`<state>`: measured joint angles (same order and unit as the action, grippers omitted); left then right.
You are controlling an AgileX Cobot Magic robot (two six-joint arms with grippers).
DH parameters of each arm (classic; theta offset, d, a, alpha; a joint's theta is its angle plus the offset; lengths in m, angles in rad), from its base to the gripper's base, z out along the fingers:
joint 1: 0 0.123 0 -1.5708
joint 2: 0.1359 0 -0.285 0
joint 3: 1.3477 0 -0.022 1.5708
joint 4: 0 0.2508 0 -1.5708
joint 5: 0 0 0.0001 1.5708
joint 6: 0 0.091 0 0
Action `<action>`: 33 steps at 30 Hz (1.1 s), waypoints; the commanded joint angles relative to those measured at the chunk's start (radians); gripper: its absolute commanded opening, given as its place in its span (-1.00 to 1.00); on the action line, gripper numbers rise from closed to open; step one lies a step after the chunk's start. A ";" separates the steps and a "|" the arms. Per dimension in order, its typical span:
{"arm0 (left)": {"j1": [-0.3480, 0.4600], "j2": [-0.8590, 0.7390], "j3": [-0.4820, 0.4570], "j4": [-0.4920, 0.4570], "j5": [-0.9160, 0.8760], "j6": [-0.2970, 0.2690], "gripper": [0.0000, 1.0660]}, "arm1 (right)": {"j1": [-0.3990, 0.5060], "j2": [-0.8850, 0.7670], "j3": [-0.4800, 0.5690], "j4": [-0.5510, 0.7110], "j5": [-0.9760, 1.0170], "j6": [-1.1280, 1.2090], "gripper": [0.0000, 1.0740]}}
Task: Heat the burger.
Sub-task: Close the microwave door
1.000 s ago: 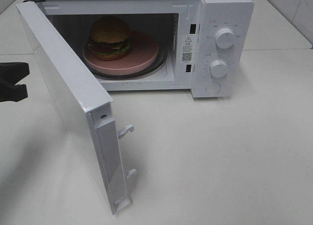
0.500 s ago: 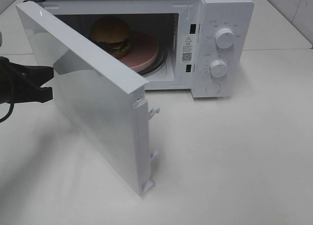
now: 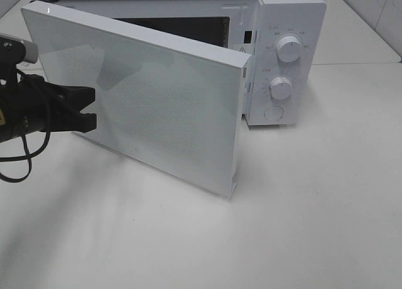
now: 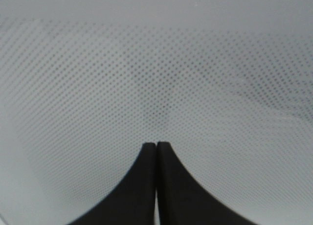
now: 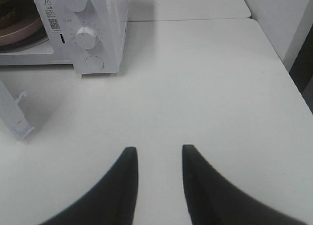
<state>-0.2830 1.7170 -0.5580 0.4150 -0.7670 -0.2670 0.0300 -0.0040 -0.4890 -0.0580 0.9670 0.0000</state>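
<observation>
White bench [image 3: 282,226], near part bare. Right claw [image 5: 157,151]: out of the high view; its wrist camera shows the two dark fingers spread with a clear gap, above open bench [image 5: 205,88], gripping nothing, well to the right of and nearer than the appliance. Left claw [image 3: 93,110]: black, at the left of the scene, tip touching the outer face of the white microwave door with dotted window panel [image 3: 163,113]. Wrist view: fingers pressed together, no gap, tip [image 4: 156,146] flat against the dotted panel [image 4: 156,63], nothing pinched. Door hinged at far left, standing partly open, its free edge near-right and just short of the control panel. White boxy microwave oven [image 3: 301,6] behind it; on its right panel, upper round white knob [image 3: 289,49], lower round white knob [image 3: 281,88], round white button [image 3: 273,113] beneath. The burger: screened by the door in the high view. Right wrist view shows the round pink plate's rim [image 5: 22,32] inside the cavity; burger itself can be made out in part.
</observation>
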 commanded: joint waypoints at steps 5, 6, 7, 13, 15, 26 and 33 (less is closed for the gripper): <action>-0.052 0.040 -0.093 -0.107 -0.024 0.018 -1.00 | -0.005 -0.029 0.000 0.006 -0.004 -0.005 -0.37; -0.062 0.046 -0.106 -0.131 -0.024 0.023 -1.00 | -0.005 -0.029 0.000 0.006 -0.004 -0.005 -0.37; -0.062 0.046 -0.106 -0.131 -0.024 0.023 -1.00 | -0.005 -0.029 0.000 0.006 -0.004 -0.005 -0.37; -0.116 0.104 -0.175 -0.304 -0.053 0.079 -1.00 | -0.005 -0.029 0.000 0.006 -0.004 -0.005 -0.37; -0.126 0.121 -0.187 -0.341 -0.083 0.093 -1.00 | -0.005 -0.029 0.000 0.006 -0.004 -0.005 -0.37; -0.177 0.191 -0.289 -0.520 -0.137 0.170 -1.00 | -0.005 -0.029 0.000 0.006 -0.004 -0.005 -0.37; -0.189 0.230 -0.378 -0.584 -0.134 0.209 -1.00 | -0.005 -0.029 0.000 0.006 -0.004 -0.005 -0.37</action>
<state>-0.4920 1.9350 -0.8600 0.0310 -0.8440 -0.0860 0.0300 -0.0040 -0.4890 -0.0580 0.9670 0.0000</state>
